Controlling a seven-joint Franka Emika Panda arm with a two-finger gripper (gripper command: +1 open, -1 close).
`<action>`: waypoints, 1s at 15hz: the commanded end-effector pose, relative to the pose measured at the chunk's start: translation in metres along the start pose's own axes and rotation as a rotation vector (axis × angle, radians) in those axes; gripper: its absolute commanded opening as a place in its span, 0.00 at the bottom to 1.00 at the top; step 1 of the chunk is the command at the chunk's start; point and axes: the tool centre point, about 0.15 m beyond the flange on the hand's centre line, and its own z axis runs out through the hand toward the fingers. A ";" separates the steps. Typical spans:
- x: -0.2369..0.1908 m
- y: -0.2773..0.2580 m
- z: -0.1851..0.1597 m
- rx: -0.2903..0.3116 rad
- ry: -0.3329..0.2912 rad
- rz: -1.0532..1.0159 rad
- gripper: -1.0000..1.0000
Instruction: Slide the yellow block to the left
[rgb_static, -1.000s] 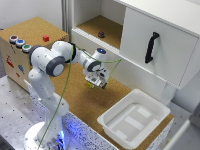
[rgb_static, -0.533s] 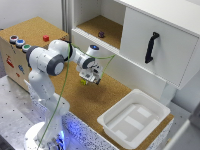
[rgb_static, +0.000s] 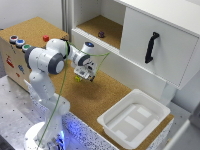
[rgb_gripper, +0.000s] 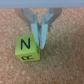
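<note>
The yellow block is a tiny cube lying on the cork surface in front of the cabinet. In the wrist view the yellow block shows a dark letter N on its upper face. My gripper is down at the cork, right beside the block on the side toward the exterior view's right. Its fingers are shut together with nothing between them, and the tips of my gripper press against the block's side.
A white tray sits on the cork toward the exterior view's right. A dark purple object lies in the open cabinet shelf. A small red block rests on the wooden box with coloured buttons. The cabinet door has a black handle.
My gripper has travelled toward the exterior view's left, low over the cork, and the yellow block has moved with it.
</note>
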 end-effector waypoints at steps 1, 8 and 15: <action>-0.013 -0.014 -0.068 -0.059 0.011 -0.101 0.00; -0.038 -0.036 -0.066 -0.031 0.051 -0.229 1.00; -0.035 -0.046 -0.001 -0.114 0.079 -0.410 1.00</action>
